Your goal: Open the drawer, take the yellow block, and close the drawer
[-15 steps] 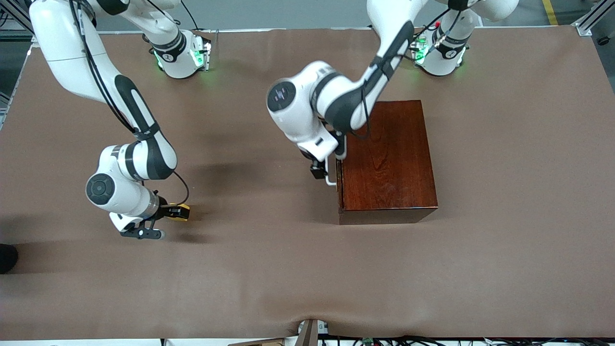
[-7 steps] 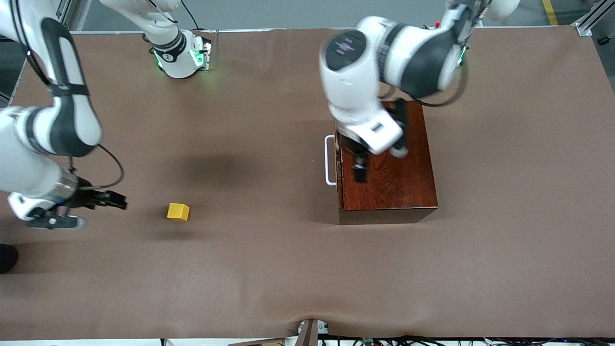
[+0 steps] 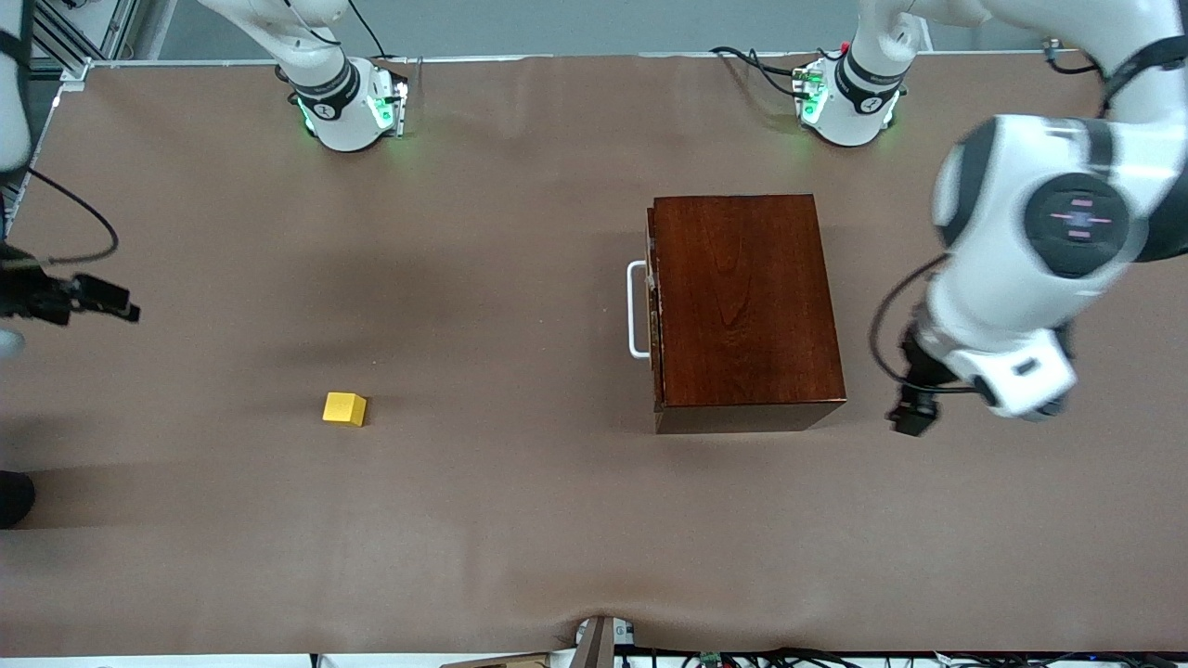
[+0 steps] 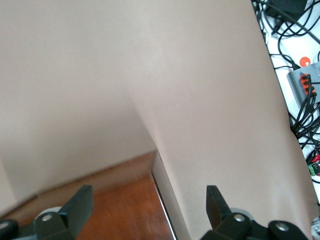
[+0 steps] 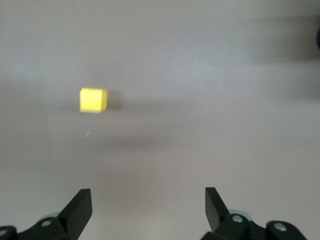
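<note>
The dark reddish-brown wooden box [image 3: 742,297] stands mid-table with its drawer pushed in; the white bar handle [image 3: 635,309] faces the right arm's end. The yellow block [image 3: 344,408] lies alone on the brown table cover, and also shows in the right wrist view [image 5: 93,100]. My right gripper [image 3: 119,309] is open and empty over the table's edge at the right arm's end, well apart from the block; its jaws show wide apart [image 5: 146,194]. My left gripper [image 3: 914,417] is open and empty [image 4: 148,195] over the table beside the box's corner [image 4: 115,205], toward the left arm's end.
The brown cover [image 3: 520,520] spreads flat round the box and the block. Cables and a small device [image 4: 302,85] lie past the table edge in the left wrist view. The arm bases [image 3: 348,107] stand along the edge farthest from the front camera.
The right gripper let go of the yellow block and drew back to the table's end. The left gripper left the drawer handle and swung over the box to its flank.
</note>
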